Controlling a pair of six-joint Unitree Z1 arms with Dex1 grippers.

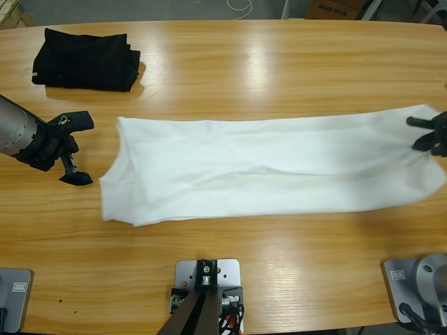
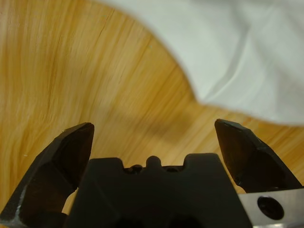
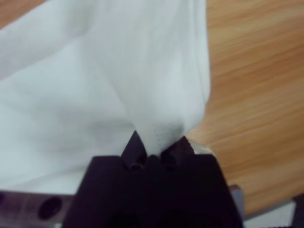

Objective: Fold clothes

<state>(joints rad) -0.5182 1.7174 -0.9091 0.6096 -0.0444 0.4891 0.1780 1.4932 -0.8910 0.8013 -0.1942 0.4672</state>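
Folding lengthwise: right end effector (image 3: 154,147) clamped on T-shirt (image 1: 265,164) end; left end effector (image 2: 152,142), jaws apart, is idle.

White T-shirt (image 1: 265,164), black folded garment (image 1: 85,59) and black grippers on a honey-brown, grained wooden table (image 1: 279,63).
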